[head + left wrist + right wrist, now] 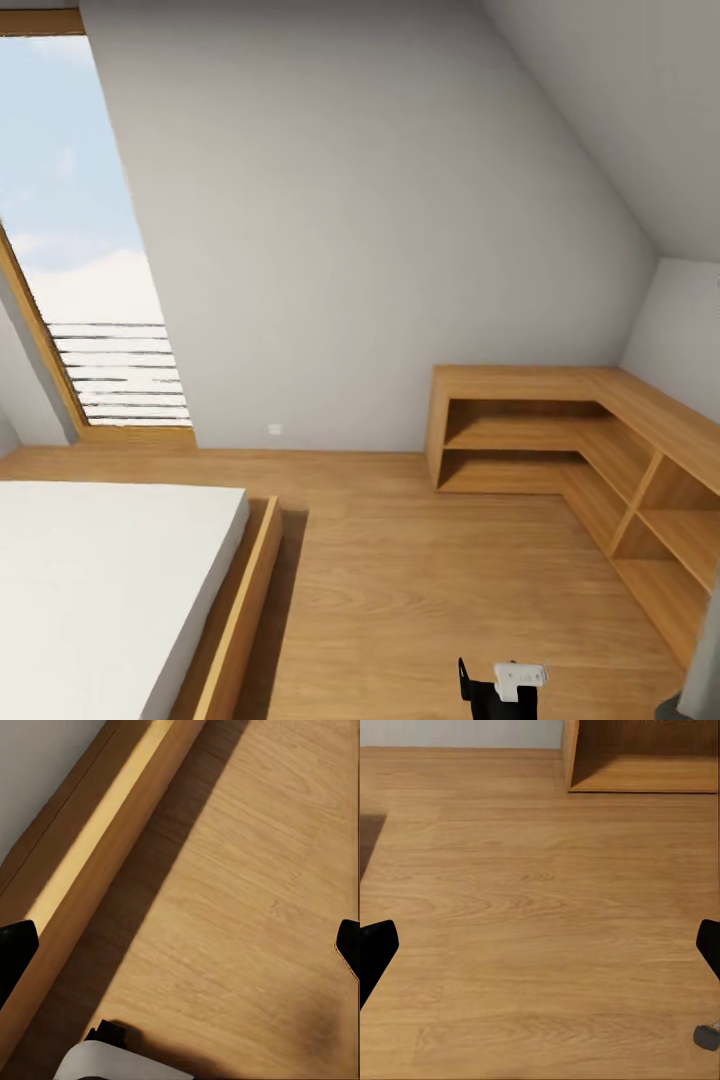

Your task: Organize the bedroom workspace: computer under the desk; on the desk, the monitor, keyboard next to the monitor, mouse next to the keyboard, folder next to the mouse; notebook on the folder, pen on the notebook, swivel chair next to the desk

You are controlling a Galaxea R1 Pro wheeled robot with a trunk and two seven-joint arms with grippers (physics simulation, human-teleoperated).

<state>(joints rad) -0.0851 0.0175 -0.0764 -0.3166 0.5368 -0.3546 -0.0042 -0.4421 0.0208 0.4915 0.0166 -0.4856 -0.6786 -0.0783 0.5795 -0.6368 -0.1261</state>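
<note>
While both end effectors (pixel 180 937) (pixel 540 937) hang spread apart over wood floor (pixel 430 590), one bed (pixel 100 590) and one corner shelf (pixel 600 440) show.

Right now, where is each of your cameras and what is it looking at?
Head view: up on the head, facing the wall, bed and oak shelving.
Left wrist view: looks down past open fingertips at the bed frame.
Right wrist view: past open fingertips toward the shelving.
All share the wood floor.

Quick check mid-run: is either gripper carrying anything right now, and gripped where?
Nothing is held. The left gripper and right gripper both stand open over bare wood floor.
</note>
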